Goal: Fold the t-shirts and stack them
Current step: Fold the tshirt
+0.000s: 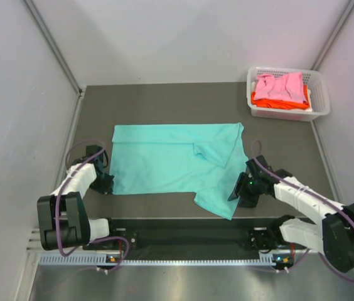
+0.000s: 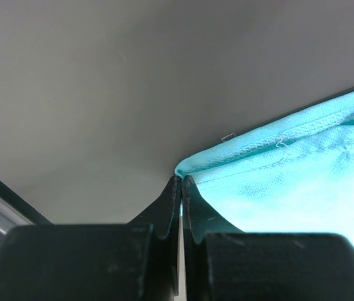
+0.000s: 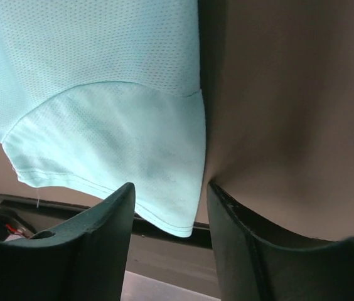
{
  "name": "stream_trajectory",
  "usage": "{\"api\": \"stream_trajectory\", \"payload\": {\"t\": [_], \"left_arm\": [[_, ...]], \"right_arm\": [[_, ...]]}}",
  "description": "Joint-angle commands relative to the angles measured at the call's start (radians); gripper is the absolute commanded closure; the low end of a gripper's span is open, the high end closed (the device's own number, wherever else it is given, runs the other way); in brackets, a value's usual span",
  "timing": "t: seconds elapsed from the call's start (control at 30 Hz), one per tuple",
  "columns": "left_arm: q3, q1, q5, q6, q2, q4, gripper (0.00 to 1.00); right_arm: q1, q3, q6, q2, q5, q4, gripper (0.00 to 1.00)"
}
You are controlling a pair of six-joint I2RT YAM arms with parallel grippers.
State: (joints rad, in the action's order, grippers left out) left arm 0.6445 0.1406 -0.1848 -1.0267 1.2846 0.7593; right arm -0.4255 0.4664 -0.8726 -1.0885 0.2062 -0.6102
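A teal t-shirt (image 1: 177,163) lies spread on the dark table, with a fold near its upper right and a sleeve hanging toward the near edge. My left gripper (image 1: 107,183) is shut on the shirt's near-left corner; in the left wrist view the hemmed corner (image 2: 227,157) sits pinched at my gripper (image 2: 181,180). My right gripper (image 1: 236,189) is open at the shirt's near-right sleeve; in the right wrist view the sleeve (image 3: 133,144) hangs between the spread fingers (image 3: 114,207) of my gripper (image 3: 171,188). A pink t-shirt (image 1: 280,84) lies on an orange one (image 1: 277,101) in the basket.
A white lattice basket (image 1: 318,94) stands at the back right corner. Grey walls close in the table on the left, back and right. A black rail (image 1: 183,235) runs along the near edge between the arm bases.
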Motion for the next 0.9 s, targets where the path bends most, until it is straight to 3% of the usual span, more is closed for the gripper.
{"api": "stream_trajectory", "payload": {"t": [0.0,0.17,0.23,0.43,0.53,0.87], "left_arm": [[-0.026,0.010,-0.018,-0.012,-0.024,0.012,1.00],[-0.029,0.011,-0.012,-0.019,-0.039,0.017,1.00],[-0.025,0.010,-0.016,-0.012,-0.045,0.020,1.00],[-0.019,0.010,-0.048,0.002,-0.070,0.038,1.00],[-0.020,0.010,-0.056,0.002,-0.077,0.043,1.00],[0.010,0.011,-0.079,0.036,-0.125,0.097,1.00]], "right_arm": [[-0.036,-0.032,-0.060,-0.039,-0.036,0.062,0.50],[-0.064,-0.031,-0.120,-0.053,-0.088,0.052,0.58],[-0.067,-0.046,-0.146,-0.034,-0.097,0.041,0.67],[-0.067,-0.054,-0.155,0.022,-0.129,-0.005,0.81],[-0.068,-0.058,-0.143,0.024,-0.133,-0.005,1.00],[-0.058,0.067,-0.008,0.122,-0.165,-0.082,1.00]]}}
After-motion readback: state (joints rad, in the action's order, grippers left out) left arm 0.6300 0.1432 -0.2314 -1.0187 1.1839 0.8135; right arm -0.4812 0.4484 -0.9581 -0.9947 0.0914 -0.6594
